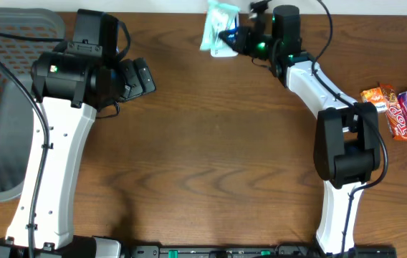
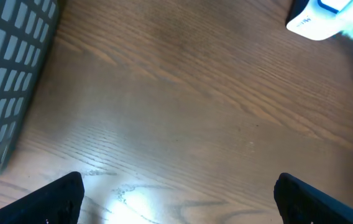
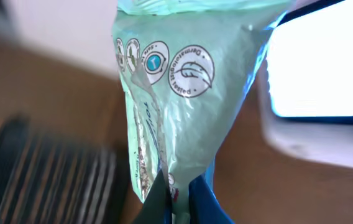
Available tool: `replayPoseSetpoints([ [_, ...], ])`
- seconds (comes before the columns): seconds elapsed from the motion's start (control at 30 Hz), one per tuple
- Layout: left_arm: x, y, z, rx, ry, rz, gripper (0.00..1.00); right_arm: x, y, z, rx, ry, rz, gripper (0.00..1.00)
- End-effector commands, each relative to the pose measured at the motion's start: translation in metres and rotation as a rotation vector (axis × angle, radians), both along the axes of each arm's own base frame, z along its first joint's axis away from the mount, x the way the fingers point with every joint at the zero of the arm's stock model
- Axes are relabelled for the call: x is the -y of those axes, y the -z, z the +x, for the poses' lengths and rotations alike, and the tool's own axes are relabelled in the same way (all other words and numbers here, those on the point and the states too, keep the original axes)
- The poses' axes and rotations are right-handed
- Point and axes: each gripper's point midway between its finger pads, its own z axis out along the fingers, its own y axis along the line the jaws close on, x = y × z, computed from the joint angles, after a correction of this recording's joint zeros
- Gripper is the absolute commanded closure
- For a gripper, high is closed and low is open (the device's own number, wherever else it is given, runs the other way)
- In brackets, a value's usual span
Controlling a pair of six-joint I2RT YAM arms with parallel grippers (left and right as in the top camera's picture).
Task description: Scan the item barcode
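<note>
The mint-green packet sits at the far edge of the bench, pinched in my right claw, whose jaws are closed tight on the packet's near right corner. From overhead its long axis runs from the far edge back towards me, leaning slightly left. In my right wrist view the packet rises lengthwise up the frame, crumpled and folded along a centre seam, with a row of small round printed icons near its top end; I see no barcode on the face turned to this camera. Whether its far end touches the bench I cannot tell. Behind it there is a blurred white object with a blue edge. My left claw hangs well apart to the left, jaws spread wide and holding nothing, above bare wood. The bench is dark brown with a strong grain. A grey mesh basket stands at its left edge, and bright snack packets lie at the right edge. A pale strip of wall shows beyond the far edge.
</note>
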Motion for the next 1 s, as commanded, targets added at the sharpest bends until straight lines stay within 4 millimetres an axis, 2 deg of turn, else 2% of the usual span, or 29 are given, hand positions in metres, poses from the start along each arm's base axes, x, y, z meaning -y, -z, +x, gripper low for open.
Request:
replayPoseSetpoints([
  [0.0, -0.004, 0.002, 0.002, -0.003, -0.005, 0.018, 0.02, 0.029, 0.001, 0.028, -0.063, 0.278, 0.016, 0.99],
  [0.37, -0.004, 0.002, 0.002, -0.003, -0.005, 0.018, 0.02, 0.025, 0.024, 0.039, -0.078, 0.296, 0.058, 0.99],
  [0.63, -0.004, 0.002, 0.002, -0.003, -0.005, 0.018, 0.02, 0.024, 0.004, 0.036, -0.012, 0.184, 0.06, 0.98],
  [0.73, -0.004, 0.002, 0.002, -0.003, -0.005, 0.018, 0.02, 0.04, -0.018, 0.038, 0.053, 0.148, 0.045, 0.99],
  [0.8, -0.004, 0.002, 0.002, -0.003, -0.005, 0.018, 0.02, 0.062, -0.028, 0.037, 0.055, 0.166, 0.015, 0.98],
  [0.9, -0.004, 0.002, 0.002, -0.004, -0.005, 0.018, 0.02, 0.115, -0.039, 0.03, 0.025, 0.251, -0.09, 0.99],
  [0.97, -0.004, 0.002, 0.002, -0.003, -0.005, 0.018, 0.02, 0.164, -0.043, 0.021, -0.019, 0.348, -0.183, 0.99],
])
